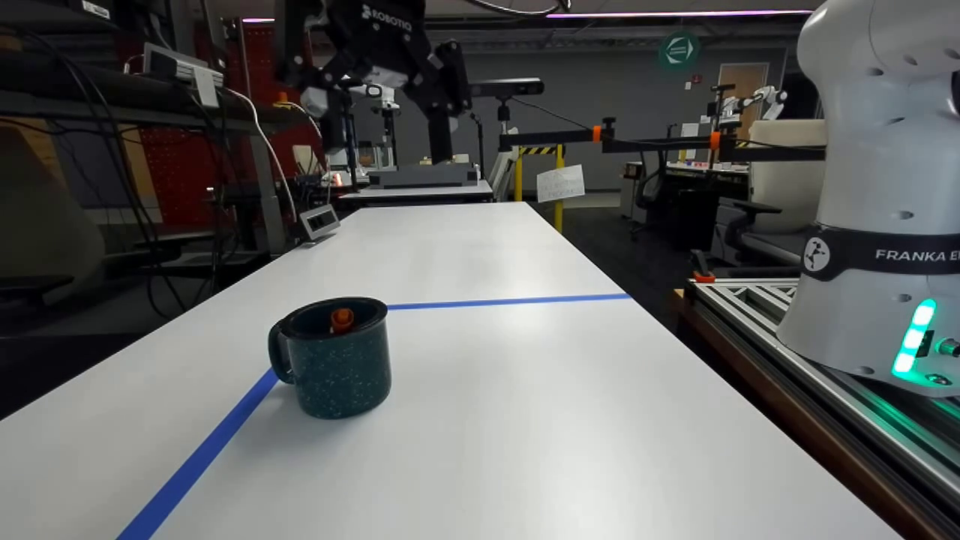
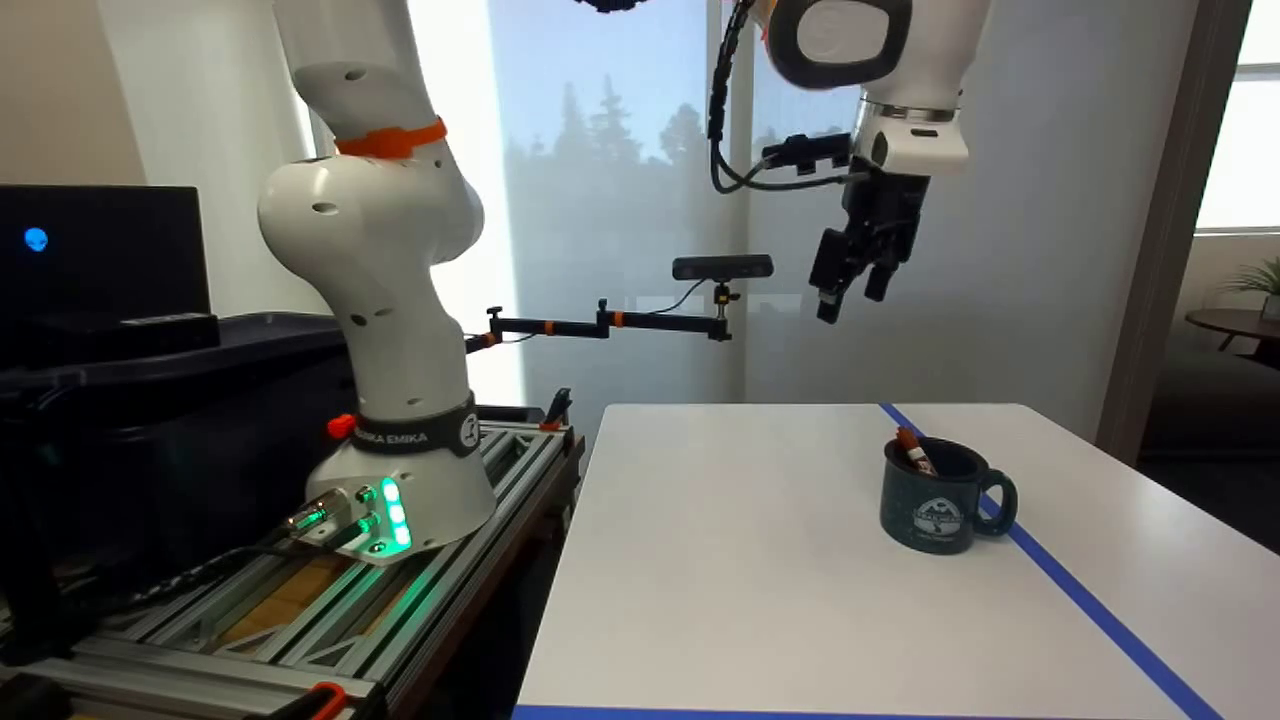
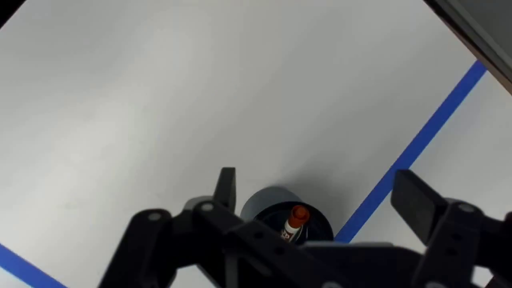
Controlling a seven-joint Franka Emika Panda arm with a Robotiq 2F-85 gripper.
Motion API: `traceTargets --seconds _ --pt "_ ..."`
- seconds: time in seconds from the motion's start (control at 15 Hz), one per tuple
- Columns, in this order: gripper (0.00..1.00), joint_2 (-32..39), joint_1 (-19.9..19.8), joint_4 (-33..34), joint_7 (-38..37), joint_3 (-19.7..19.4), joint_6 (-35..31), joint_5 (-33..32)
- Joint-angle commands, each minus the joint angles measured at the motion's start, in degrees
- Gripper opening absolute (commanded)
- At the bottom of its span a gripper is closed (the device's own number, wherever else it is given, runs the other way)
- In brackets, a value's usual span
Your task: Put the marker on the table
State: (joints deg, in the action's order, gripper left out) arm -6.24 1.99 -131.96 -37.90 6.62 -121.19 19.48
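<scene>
The marker stands tilted inside the dark teal mug, its red-orange cap at the rim; it shows in both exterior views (image 1: 342, 321) (image 2: 915, 452) and in the wrist view (image 3: 298, 216). Its lower end is hidden in the mug. The mug (image 1: 341, 379) (image 2: 925, 508) (image 3: 266, 199) sits upright on the white table (image 1: 540, 420) (image 2: 720, 560) (image 3: 180, 100), by a blue tape line. My gripper (image 1: 391, 150) (image 2: 853, 300) (image 3: 316, 172) is open and empty, well above the table and the mug. In the wrist view its linkage covers part of the mug.
Blue tape lines (image 1: 510, 303) (image 2: 1100, 620) cross the tabletop. The robot base (image 1: 862, 322) (image 2: 400, 500) stands on a metal-framed bench beside the table. A camera on a black arm (image 1: 517, 88) (image 2: 722, 268) stands past the table. A small grey device (image 1: 320, 221) sits at the table's far edge.
</scene>
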Motion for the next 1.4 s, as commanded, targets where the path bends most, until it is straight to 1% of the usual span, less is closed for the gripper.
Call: traceTargets --seconds 0.0,0.27,0.53,0.73,1.13,1.27,1.33 --pt "1.0 5.45 0.08 3.76 -0.21 -2.15 -0.48 7.51" --pt "1.0 11.26 0.0 6.7 -0.12 -3.29 -0.73 14.13" --pt "1.0 16.36 0.04 9.14 -1.46 -3.9 -3.55 17.83" --pt "1.0 19.59 -0.07 10.91 -1.96 -4.66 -4.19 17.75" --pt "1.0 23.26 -0.28 13.06 -2.75 -6.39 -3.36 16.21" --pt "0.74 23.95 -0.37 13.36 -2.76 -6.82 -3.54 16.01" --pt "0.65 24.33 -0.43 13.39 -2.71 -7.0 -3.64 16.09"
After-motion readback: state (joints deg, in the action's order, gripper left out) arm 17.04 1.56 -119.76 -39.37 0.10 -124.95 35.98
